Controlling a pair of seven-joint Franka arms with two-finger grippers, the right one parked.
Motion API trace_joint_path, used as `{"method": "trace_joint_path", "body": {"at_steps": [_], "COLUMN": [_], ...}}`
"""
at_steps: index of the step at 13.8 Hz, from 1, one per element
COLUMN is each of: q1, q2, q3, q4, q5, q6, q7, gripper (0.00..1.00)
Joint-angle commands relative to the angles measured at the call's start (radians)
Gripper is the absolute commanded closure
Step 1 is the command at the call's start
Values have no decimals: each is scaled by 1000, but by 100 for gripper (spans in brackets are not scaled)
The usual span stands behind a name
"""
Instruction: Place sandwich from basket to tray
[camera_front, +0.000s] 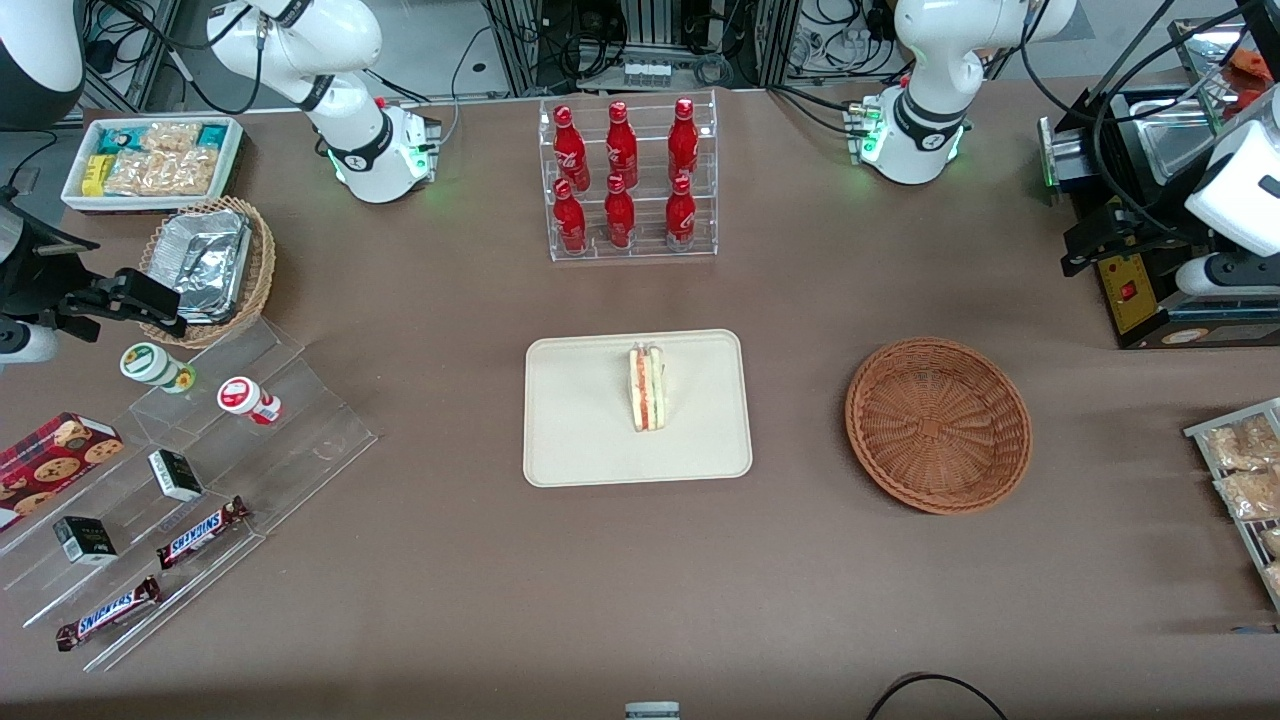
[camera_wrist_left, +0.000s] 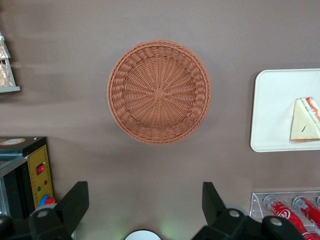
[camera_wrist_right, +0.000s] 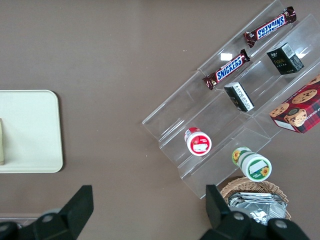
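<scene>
Sandwich (camera_front: 648, 388) already lies on the tray (camera_front: 580, 440), roughly at its middle, standing on edge with its striped cut face turned up toward the front camera. Its long axis runs from the tray's edge nearer that camera toward the rack of red bottles (camera_front: 625, 180). The basket (camera_front: 938, 424) sits beside the tray, toward the working arm's end of the table, apart from it, and holds nothing.

The gripper (camera_wrist_left: 145, 207) hangs high over the table, well above everything, and its two dark fingers (camera_wrist_left: 75, 202) stand wide apart with nothing between them, so it is released. In the left wrist view the basket (camera_wrist_left: 159, 92) lies almost straight under the camera, while the tray (camera_wrist_left: 280, 110) and the sandwich (camera_wrist_left: 305, 120) on it show off to one side. So the claw is closer to the basket than to the sandwich, and the sandwich lies sideways from it, toward the parked arm's end, with the basket's rim and a strip of bare brown tabletop (camera_front: 800, 560) in between.

Judging from how things lie, the transfer looks finished: the wedge is inside the tray's low rim, clear of every edge, and does not lean on anything. The next move probably needs no grasp at all, only a retreat of the arm, and nothing stands in its way near the basket.
</scene>
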Motion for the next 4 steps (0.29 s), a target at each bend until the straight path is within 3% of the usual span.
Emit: {"method": "trace_joint_path", "body": {"at_steps": [1,4], "q1": [-15,-34], "q2": [-19,-10], "q3": [20,21], "q4": [-9,-11], "q5": [19,24], "q6": [-17,-25], "q7": [36,25], "gripper": [0,0]}}
